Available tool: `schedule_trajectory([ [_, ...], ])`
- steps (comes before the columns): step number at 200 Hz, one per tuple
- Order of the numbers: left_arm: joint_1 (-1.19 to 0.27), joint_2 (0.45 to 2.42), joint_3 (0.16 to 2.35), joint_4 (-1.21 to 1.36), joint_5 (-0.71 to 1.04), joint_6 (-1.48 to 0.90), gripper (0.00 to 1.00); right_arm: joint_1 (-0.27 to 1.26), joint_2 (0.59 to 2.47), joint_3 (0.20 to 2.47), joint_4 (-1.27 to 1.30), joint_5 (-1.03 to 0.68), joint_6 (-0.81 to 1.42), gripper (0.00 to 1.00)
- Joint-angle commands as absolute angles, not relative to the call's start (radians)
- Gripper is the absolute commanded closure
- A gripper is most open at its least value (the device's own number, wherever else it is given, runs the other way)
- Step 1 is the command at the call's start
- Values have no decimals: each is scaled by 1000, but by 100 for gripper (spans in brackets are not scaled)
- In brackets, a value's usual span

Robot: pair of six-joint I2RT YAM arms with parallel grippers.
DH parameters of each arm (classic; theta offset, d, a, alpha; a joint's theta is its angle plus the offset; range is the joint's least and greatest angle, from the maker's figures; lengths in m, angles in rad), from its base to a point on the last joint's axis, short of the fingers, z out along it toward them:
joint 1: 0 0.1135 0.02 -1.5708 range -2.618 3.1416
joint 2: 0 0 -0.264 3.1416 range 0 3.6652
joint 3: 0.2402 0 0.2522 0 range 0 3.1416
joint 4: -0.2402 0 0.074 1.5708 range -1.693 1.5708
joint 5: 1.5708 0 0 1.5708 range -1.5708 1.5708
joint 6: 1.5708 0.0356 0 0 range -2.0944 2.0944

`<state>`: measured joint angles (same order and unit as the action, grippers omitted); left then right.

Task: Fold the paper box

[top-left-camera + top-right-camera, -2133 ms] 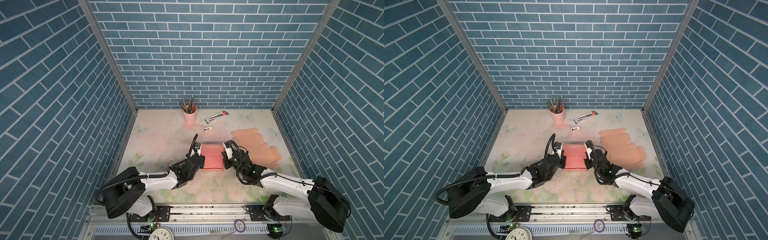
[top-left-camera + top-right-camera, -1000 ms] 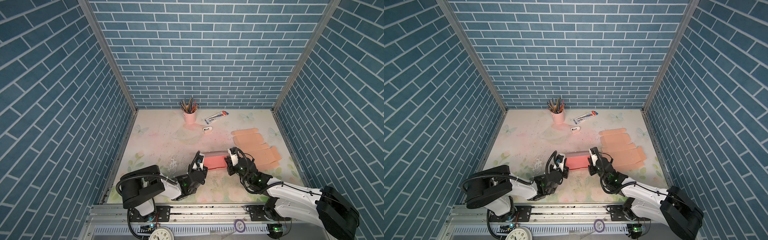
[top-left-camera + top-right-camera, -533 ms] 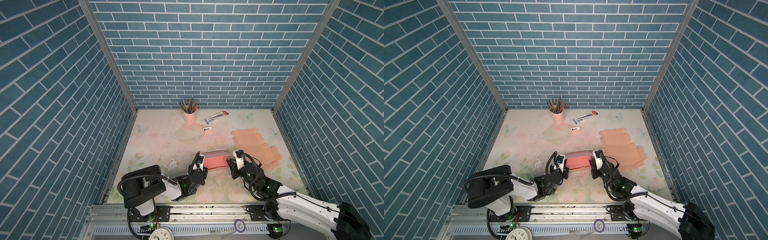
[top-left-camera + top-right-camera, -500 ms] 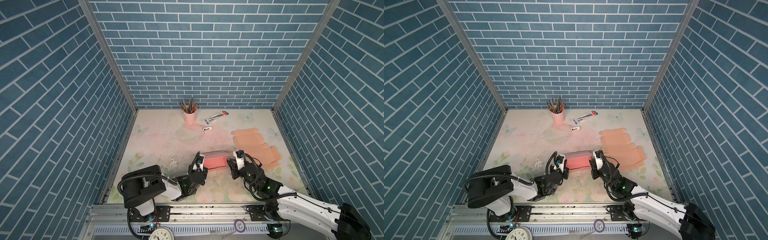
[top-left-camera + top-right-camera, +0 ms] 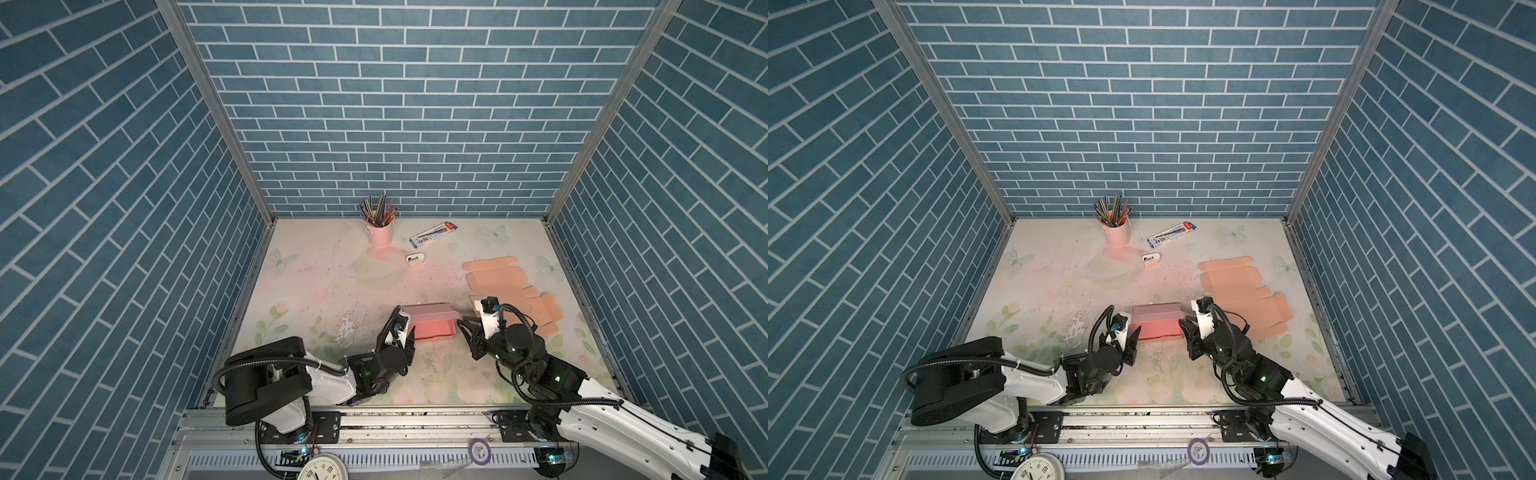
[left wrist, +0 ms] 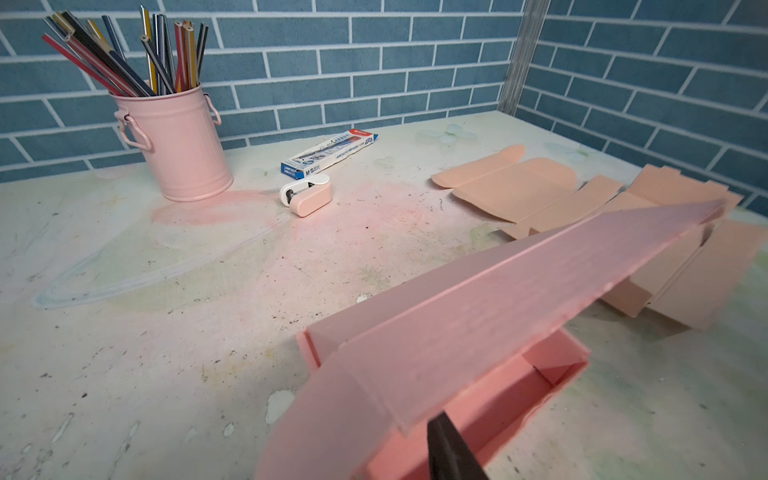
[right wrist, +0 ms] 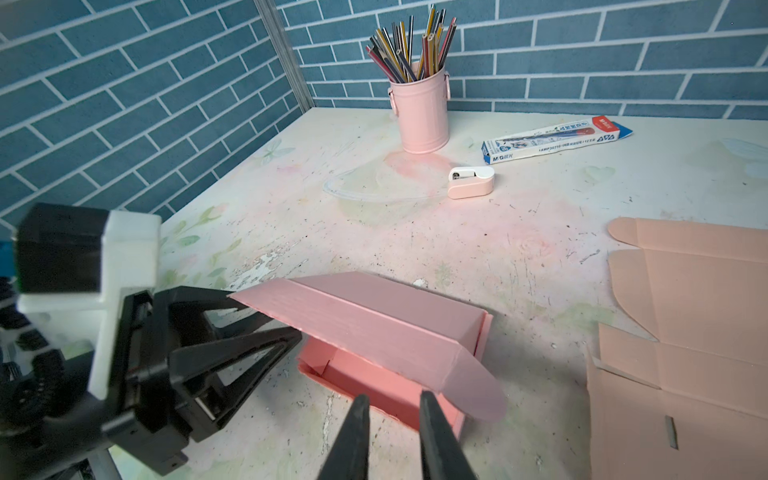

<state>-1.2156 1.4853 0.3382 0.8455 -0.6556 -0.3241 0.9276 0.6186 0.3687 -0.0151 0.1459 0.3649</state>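
The pink paper box sits near the front middle of the counter, its lid propped at a slant over the open tray, not yet shut. The left claw stands at one end with jaws spread, gripping nothing. The right claw waits at the other end, just short of the tray's wall, its jaws narrowly parted and empty. Closing the lid appears to be the step in hand. The next move likely calls for pressing it flat while steering its rounded end flaps inside the walls.
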Motion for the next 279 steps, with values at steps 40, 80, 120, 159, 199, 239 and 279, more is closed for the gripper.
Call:
schedule_trajectory([
  [40, -1224, 1206, 389, 281, -433, -542, 13, 931, 700, 538, -74, 108, 289, 74],
  [80, -1196, 1044, 463, -16, -310, -522, 12, 931, 831, 634, -102, 84, 266, 72],
  [120, -1172, 987, 598, -202, -233, -500, 12, 888, 943, 709, -149, 84, 275, 70],
  [159, -1083, 943, 676, -255, -128, -495, 13, 792, 1009, 750, -174, 26, 304, 70],
  [199, -883, 959, 699, -234, 90, -498, 13, 756, 1051, 767, -179, -10, 301, 70],
  [239, -803, 1062, 731, -188, 127, -468, 12, 757, 1111, 746, -151, -26, 298, 70],
  [279, -742, 1173, 763, -106, 179, -456, 13, 756, 1137, 716, -127, -41, 298, 70],
])
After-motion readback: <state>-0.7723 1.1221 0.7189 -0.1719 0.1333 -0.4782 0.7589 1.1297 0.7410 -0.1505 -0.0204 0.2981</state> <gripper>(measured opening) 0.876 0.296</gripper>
